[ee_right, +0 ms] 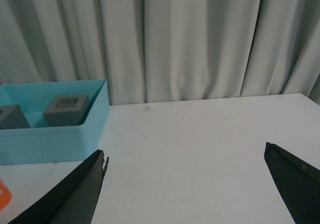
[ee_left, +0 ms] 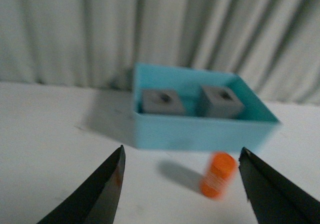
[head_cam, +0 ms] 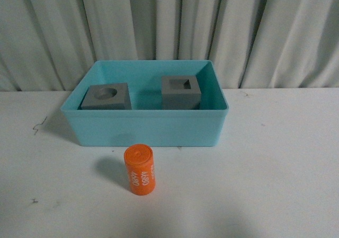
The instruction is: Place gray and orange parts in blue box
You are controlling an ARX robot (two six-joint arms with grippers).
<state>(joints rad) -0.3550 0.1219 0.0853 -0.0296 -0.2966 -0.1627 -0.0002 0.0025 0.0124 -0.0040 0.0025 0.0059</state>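
Blue box (head_cam: 145, 129): light turquoise tub, set at the far edge of the white table (head_cam: 265, 169), its back wall close to the curtain (head_cam: 159, 20).
Gray cube, round recess (head_cam: 106, 97): inside the box, by the left wall, recess facing up.
Gray cube, square recess (head_cam: 180, 92): inside the box, right of the middle, recess facing up, apart from the first cube.
Orange cylinder (head_cam: 140, 169): on the table outside the box, near its front wall but not touching, standing on end, with white digits along its side.
Left gripper (ee_left: 182, 150): fingers spread wide with nothing between them, held above the table on the near side of the cylinder.
Right gripper (ee_right: 185, 150): fingers spread wide and empty, over bare table to the right of the box.
Obstructions: nothing lies between either gripper and the cylinder. The front wall of the box hides the lower part of both cubes in the front view.
Other items: small dark marks (head_cam: 38, 125) on the table left of the box.
View differences: the front view shows neither gripper. The left wrist view is blurred, so the digits cannot be read there. The right wrist view shows only a sliver of the cylinder at the picture edge, and one cube is cut off.
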